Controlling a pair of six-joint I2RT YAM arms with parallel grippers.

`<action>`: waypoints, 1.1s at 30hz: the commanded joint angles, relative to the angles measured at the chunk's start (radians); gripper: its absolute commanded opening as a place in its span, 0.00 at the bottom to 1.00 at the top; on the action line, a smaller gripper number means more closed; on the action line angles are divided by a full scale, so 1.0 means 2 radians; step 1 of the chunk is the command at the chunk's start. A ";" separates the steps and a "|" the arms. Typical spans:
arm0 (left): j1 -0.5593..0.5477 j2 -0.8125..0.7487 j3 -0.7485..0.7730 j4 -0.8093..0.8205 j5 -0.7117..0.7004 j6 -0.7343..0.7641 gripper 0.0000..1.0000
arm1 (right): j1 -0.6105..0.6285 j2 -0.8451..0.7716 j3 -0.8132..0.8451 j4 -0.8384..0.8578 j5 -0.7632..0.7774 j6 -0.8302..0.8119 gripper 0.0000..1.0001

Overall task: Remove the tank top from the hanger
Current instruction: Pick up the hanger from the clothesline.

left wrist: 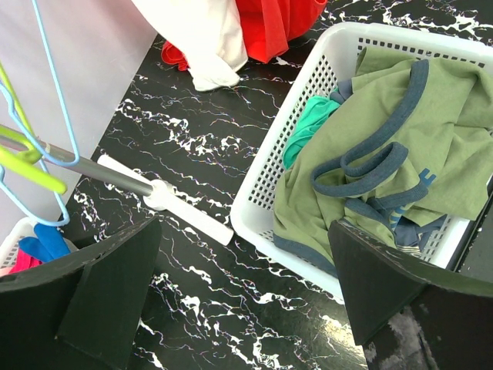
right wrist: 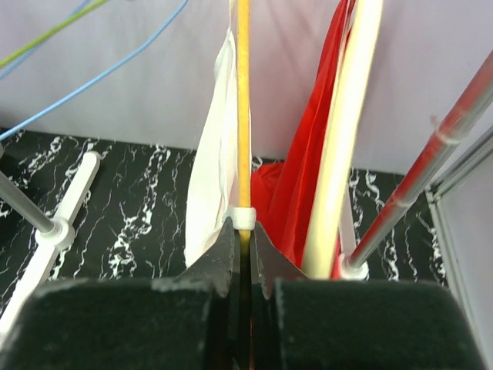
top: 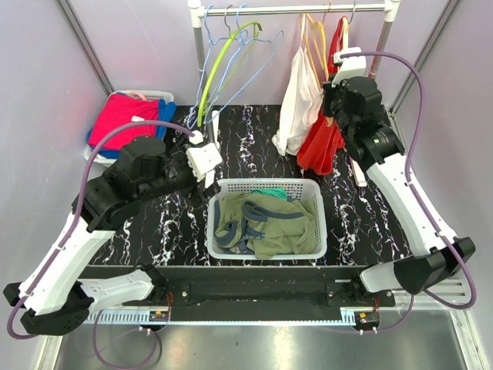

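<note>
White tank top [top: 296, 100]: not yet off yellow hanger [right wrist: 243, 116]; right pincer [right wrist: 242, 239] clamped on that hanger, left pincer [left wrist: 246, 270] apart, unused.

**Item 1:** white tank top [top: 296, 104], plain and sleeveless. We record it on its hanger, hanging slack and gathered into 1 narrow fold. Its hem is down at the black marbled tabletop [top: 254, 131], and it touches a red garment [top: 320, 142] on its right.

**Item 2:** yellow hanger [top: 312, 38], slim. We record it hooked over the rail [top: 293, 9] at the back right. In the right wrist view, 1 arm runs straight up along the white cloth's edge.
</note>
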 commanded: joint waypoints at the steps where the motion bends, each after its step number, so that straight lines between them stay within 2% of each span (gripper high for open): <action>1: 0.002 -0.002 0.000 0.016 0.009 0.003 0.99 | 0.000 -0.039 -0.008 0.092 0.014 -0.030 0.00; 6: 0.002 -0.003 0.000 0.016 0.007 0.004 0.99 | 0.000 -0.069 -0.021 0.063 0.013 -0.014 0.00; 10: 0.002 -0.004 0.000 0.016 0.008 0.005 0.99 | 0.000 -0.116 -0.057 0.009 -0.028 0.012 0.00; 14: 0.002 -0.003 0.003 0.017 0.008 0.005 0.99 | 0.000 -0.190 -0.073 -0.068 -0.148 0.022 0.00; 20: 0.003 0.015 0.002 0.030 0.009 0.001 0.99 | 0.000 -0.262 -0.015 -0.125 -0.262 0.034 0.00; 26: 0.006 0.010 0.007 0.023 0.037 0.005 0.99 | 0.000 -0.282 0.085 -0.134 -0.273 0.052 0.00; 33: 0.014 0.008 0.009 0.021 0.050 0.004 0.99 | 0.000 -0.285 0.115 -0.151 -0.306 0.064 0.00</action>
